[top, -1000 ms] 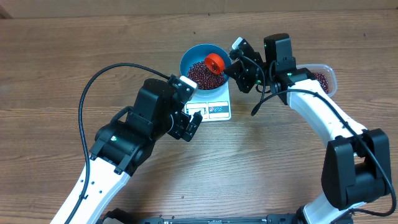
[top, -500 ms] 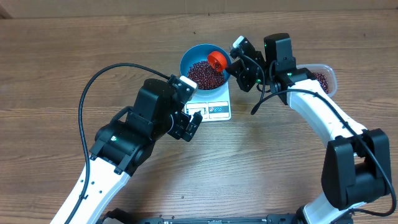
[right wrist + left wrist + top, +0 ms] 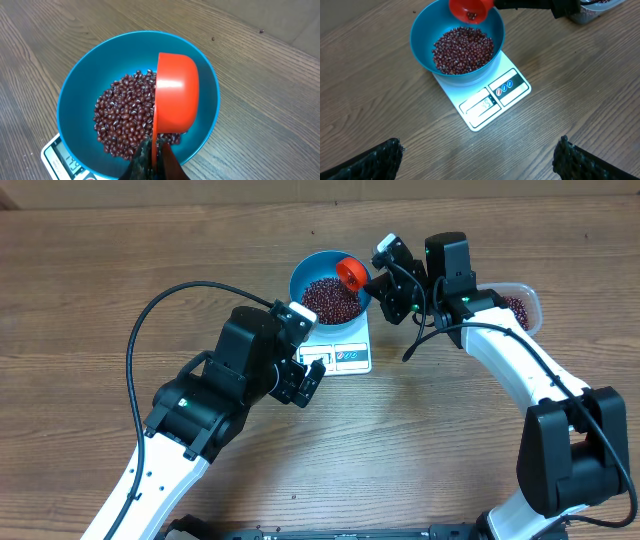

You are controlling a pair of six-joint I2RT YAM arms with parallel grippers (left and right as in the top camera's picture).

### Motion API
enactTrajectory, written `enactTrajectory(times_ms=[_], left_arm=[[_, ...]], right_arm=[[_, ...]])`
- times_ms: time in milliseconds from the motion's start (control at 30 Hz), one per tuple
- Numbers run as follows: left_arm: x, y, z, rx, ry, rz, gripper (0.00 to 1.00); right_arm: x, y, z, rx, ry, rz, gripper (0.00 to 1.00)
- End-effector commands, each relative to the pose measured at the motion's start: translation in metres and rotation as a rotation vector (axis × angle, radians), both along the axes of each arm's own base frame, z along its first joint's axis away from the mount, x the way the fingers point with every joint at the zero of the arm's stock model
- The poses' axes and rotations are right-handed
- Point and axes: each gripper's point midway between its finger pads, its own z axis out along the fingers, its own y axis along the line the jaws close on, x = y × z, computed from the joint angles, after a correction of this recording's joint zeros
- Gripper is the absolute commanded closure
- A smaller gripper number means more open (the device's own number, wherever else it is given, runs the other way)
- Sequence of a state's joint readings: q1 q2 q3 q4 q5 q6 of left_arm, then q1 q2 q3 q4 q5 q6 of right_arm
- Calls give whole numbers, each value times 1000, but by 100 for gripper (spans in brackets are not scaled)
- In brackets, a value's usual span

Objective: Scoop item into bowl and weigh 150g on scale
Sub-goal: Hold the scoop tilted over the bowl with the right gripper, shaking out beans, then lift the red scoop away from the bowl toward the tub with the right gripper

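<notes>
Brown wood-grain table, blue bowl on scale, right tool clenched on orange scoop, left tool released.

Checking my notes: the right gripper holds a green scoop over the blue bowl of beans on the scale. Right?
No: the scoop is orange-red, not green; the right wrist view shows it. The right gripper holds it over the bowl of beans on the scale.

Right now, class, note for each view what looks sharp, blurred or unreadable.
Overhead: even light, scale display too small to read. Left wrist: beans sharp, own fingers blurred in the bottom corners. Right wrist: bowl crisp, end effector gripping the red scoop blurred at the bottom edge.
</notes>
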State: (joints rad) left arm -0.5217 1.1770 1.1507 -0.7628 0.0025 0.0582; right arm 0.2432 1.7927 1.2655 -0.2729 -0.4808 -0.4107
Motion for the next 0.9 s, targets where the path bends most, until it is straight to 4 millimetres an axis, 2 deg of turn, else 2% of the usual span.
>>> enactTrajectory(times_ms=[0, 467, 867], left_arm=[[4, 2, 8, -12, -17, 21, 0], [4, 2, 8, -12, -18, 21, 0], [4, 2, 8, -12, -17, 21, 0]], right_arm=[[3, 1, 4, 10, -4, -16, 96], [0, 0, 0, 18, 36, -32, 96], [1, 1, 2, 99, 122, -124, 96]])
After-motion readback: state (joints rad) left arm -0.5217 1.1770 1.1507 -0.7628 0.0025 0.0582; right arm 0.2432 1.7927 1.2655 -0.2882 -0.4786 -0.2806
